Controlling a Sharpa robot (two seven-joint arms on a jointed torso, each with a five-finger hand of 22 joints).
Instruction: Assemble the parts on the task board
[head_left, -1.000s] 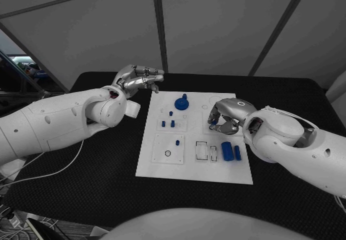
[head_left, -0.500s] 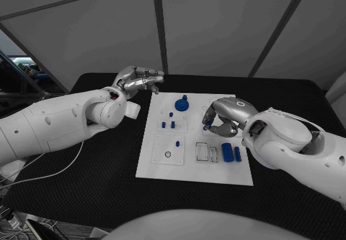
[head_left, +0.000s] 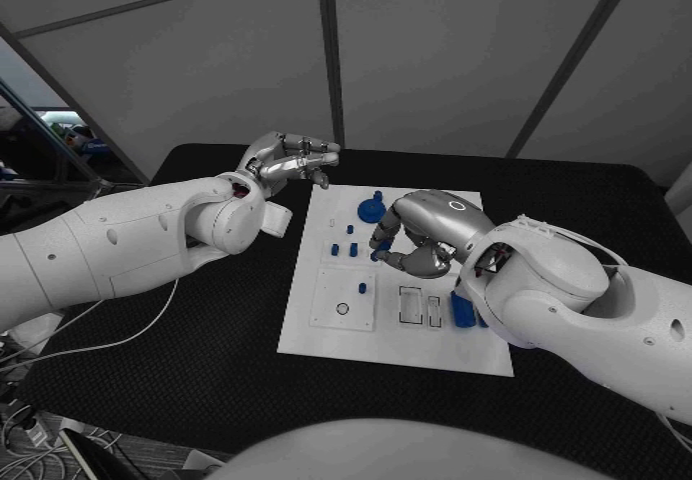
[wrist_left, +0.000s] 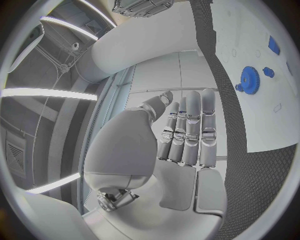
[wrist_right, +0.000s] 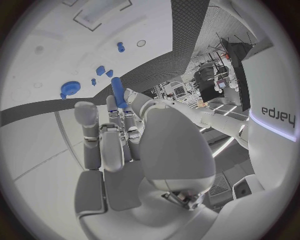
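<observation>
The left robot hand (head_left: 293, 160) hangs over the black surface (head_left: 173, 370) just off the far left corner of the task board (head_left: 397, 350), at about 11 o'clock from the board's middle. In the left wrist view its fingers (wrist_left: 190, 130) lie straight and side by side, released, with nothing in them.

The white task board sits at the middle of the surface. On it, going from its left side to its right: a square plate with a dark ring (head_left: 340, 310) at about 7 o'clock, with a small blue peg (head_left: 361, 288) just beyond it; two short blue pegs (head_left: 343, 248) side by side at about 10 o'clock; a blue gear (head_left: 372, 210) with a knob at about 12 o'clock near the far edge; two narrow rectangular slots (head_left: 420, 304) at about 5 o'clock; and beside them a long blue bar (head_left: 462, 312), partly hidden under the right arm.

The right robot hand (head_left: 418, 240) is over the middle of the board, to the right of the two short pegs and on the near side of the gear. In the right wrist view it pinches a blue rod (wrist_right: 119, 93) between its fingertips (wrist_right: 111, 106), the rod sticking out beyond them toward the board; the head view shows blue at its fingers too
</observation>
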